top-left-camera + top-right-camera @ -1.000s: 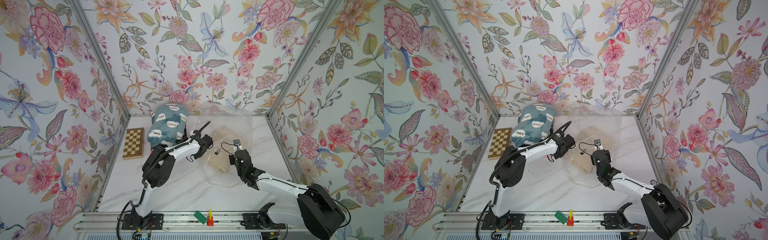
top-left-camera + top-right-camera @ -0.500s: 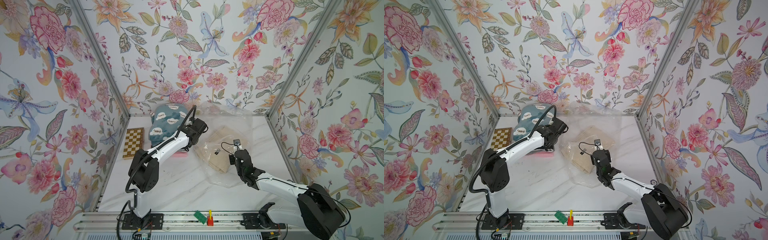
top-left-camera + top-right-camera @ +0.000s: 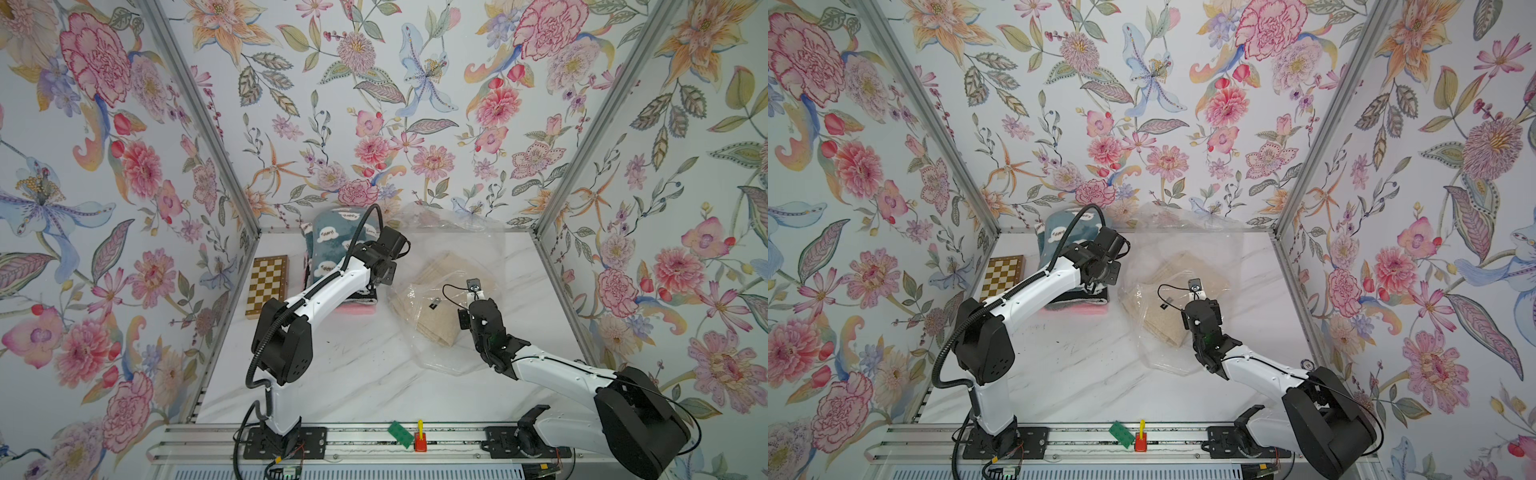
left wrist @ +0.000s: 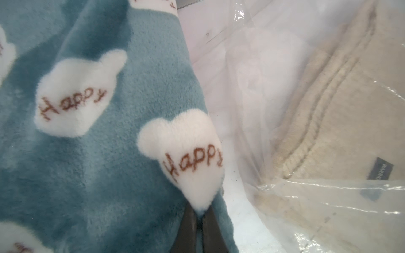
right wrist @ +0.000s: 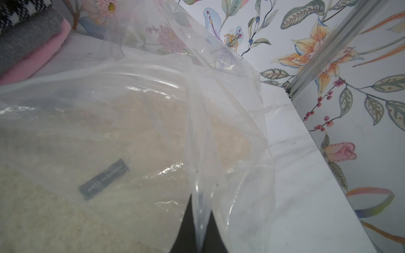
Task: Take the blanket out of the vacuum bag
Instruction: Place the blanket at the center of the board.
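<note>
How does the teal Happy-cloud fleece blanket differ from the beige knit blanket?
The teal fleece blanket has white "Happy" clouds; the beige knit blanket is plain. The beige one sits inside the clear plastic vacuum bag, whose film the right claw pinches; the teal one lies outside, pinched by the left claw. Both are folded.

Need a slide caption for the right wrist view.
Right gripper pinches a fold of the clear vacuum bag, cream blanket inside.
</note>
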{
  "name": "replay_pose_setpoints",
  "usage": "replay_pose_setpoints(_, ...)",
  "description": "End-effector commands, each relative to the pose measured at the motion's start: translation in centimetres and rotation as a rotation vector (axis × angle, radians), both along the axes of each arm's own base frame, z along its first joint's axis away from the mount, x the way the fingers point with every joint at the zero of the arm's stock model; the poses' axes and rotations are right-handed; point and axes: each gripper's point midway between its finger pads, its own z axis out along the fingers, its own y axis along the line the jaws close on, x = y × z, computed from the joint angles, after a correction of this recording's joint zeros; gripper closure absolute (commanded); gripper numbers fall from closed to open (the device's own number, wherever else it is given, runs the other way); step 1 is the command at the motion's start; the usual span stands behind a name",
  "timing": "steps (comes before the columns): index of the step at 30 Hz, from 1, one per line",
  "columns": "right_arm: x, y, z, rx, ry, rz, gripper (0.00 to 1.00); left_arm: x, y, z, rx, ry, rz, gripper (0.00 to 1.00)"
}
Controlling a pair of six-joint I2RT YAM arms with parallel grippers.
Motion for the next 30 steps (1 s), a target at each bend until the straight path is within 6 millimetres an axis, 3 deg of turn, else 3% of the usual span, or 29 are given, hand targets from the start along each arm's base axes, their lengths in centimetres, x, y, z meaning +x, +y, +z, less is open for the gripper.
replay_pose_setpoints(1, 0.5, 0.8, 0.8, 0.008, -0.009, 0.020, 1.00, -1.1, -1.1, 1.7, -0.133, -0.020, -0.037, 0.94)
replay_pose_setpoints(3, 0.5, 0.9, 0.7, 0.006, -0.007, 0.021, 1.00, -1.6, -1.2, 2.3, -0.164, -0.042, -0.065, 0.64)
replay_pose_setpoints(5, 0.5, 0.9, 0.8, 0.004, -0.007, 0.021, 1.00, -2.0, -0.8, 4.0, -0.199, -0.107, -0.074, 0.44)
replay_pose_setpoints(7, 0.5, 0.9, 0.7, 0.003, -0.006, 0.021, 1.00, -2.7, 0.3, 6.8, -0.245, -0.205, -0.067, 0.36)
replay_pose_setpoints(9, 0.5, 1.0, 0.7, 0.002, -0.005, 0.023, 1.00, -3.8, 2.3, 9.5, -0.294, -0.292, -0.035, 0.35)
replay_pose_setpoints(12, 0.6, 1.1, 0.7, -0.003, -0.004, 0.027, 1.00, -5.1, 5.9, 10.5, -0.357, -0.352, 0.065, 0.34)
replay_pose_setpoints(15, 0.6, 1.3, 0.7, -0.009, -0.002, 0.031, 1.00, -6.1, 10.1, 9.1, -0.416, -0.377, 0.198, 0.29)
replay_pose_setpoints(20, 0.6, 1.4, 0.6, -0.014, -0.001, 0.034, 1.00, -6.4, 14.9, 6.5, -0.596, -0.372, 0.314, 0.18)
replay_pose_setpoints(23, 0.6, 1.4, 0.6, -0.013, -0.002, 0.033, 1.00, -6.0, 16.5, 4.9, -0.626, -0.335, 0.358, 0.17)
replay_pose_setpoints(26, 0.6, 1.4, 0.7, -0.012, -0.004, 0.033, 1.00, -5.7, 17.7, 2.1, -0.649, -0.260, 0.412, 0.15)
replay_pose_setpoints(30, 0.5, 1.4, 0.7, -0.012, -0.004, 0.033, 1.00, -5.3, 17.8, 0.6, -0.725, -0.249, 0.425, 0.14)
